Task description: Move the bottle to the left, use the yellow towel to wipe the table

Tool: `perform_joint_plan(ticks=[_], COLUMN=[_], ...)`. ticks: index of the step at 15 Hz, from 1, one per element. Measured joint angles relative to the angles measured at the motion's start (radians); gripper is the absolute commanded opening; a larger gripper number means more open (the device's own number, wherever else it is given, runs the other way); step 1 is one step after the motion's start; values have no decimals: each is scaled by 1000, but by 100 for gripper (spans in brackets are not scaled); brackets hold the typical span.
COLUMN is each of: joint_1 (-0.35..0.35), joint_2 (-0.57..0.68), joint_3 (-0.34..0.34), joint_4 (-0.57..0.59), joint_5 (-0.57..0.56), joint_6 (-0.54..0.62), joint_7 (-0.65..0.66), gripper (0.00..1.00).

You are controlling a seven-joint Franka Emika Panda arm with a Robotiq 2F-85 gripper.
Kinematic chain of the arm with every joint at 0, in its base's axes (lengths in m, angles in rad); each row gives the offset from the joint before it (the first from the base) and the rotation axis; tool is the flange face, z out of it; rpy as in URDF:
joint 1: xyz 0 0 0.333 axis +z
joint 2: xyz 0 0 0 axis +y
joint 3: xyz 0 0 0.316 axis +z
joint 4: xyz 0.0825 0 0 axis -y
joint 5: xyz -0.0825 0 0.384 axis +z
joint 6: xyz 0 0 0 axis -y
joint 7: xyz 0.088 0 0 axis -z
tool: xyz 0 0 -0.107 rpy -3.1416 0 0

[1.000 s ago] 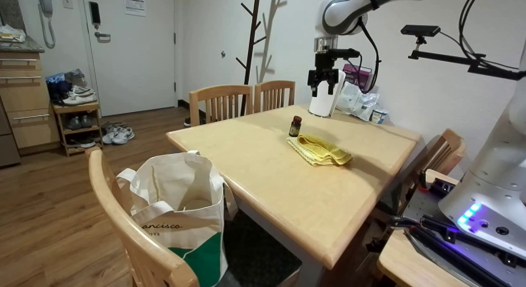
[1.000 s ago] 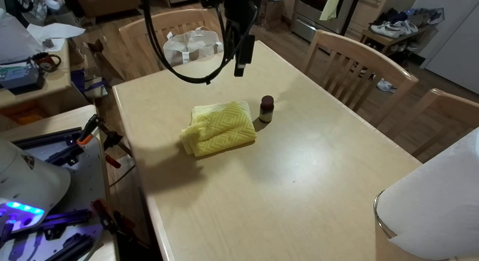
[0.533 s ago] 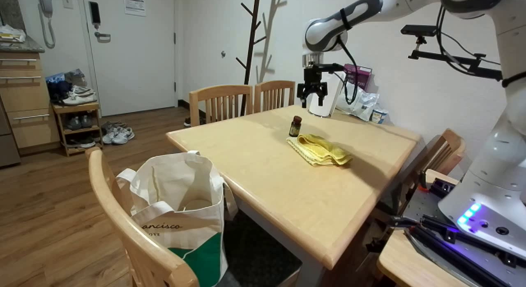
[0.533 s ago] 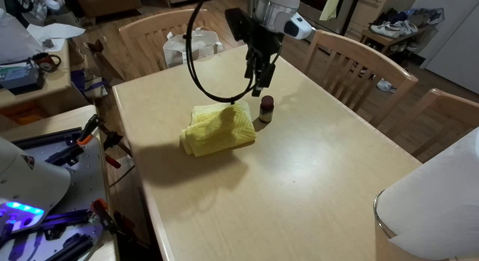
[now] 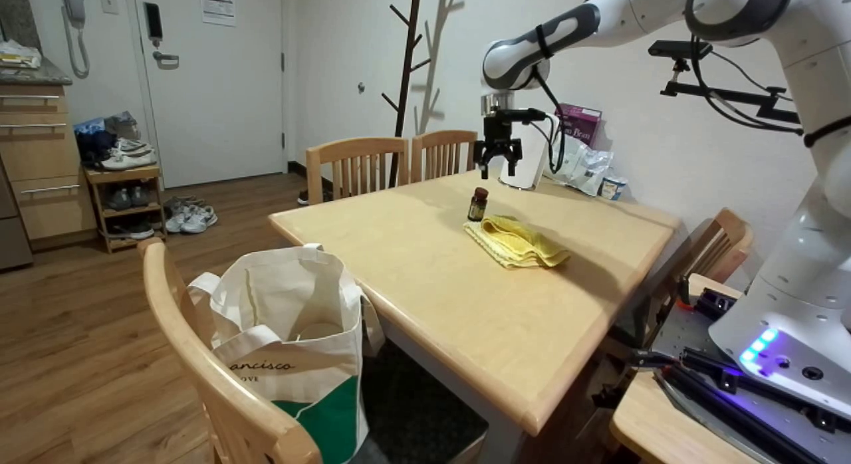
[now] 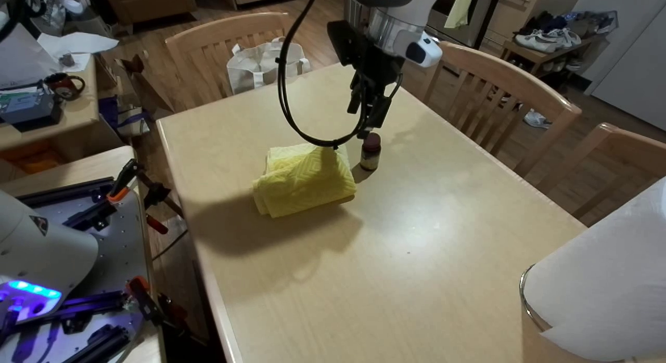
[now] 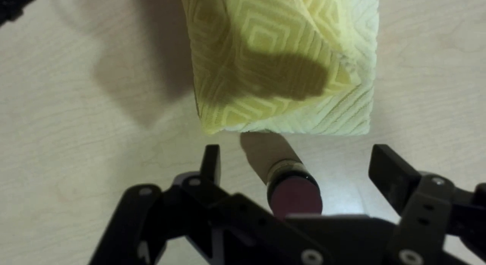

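While the pincer gapes above, the bottle stands; towel nearby.

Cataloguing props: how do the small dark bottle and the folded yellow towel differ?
The small dark bottle stands upright; the yellow cloth towel lies folded. The towel spreads wider than the bottle. The bottle has a maroon cap; the towel, a diamond pattern. Both rest on the pale wooden table.
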Motion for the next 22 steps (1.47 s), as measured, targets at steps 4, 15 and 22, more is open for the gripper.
perform_joint_plan(ticks=[4, 15, 22], joint_1=[1, 10, -5], joint_2=[27, 67, 128], joint_3=[21, 29, 28], joint_4=[44, 93, 30], joint_5=[11, -44, -40], joint_6=[-76, -104, 155], joint_7=[-54, -142, -152], gripper=[100, 100, 75])
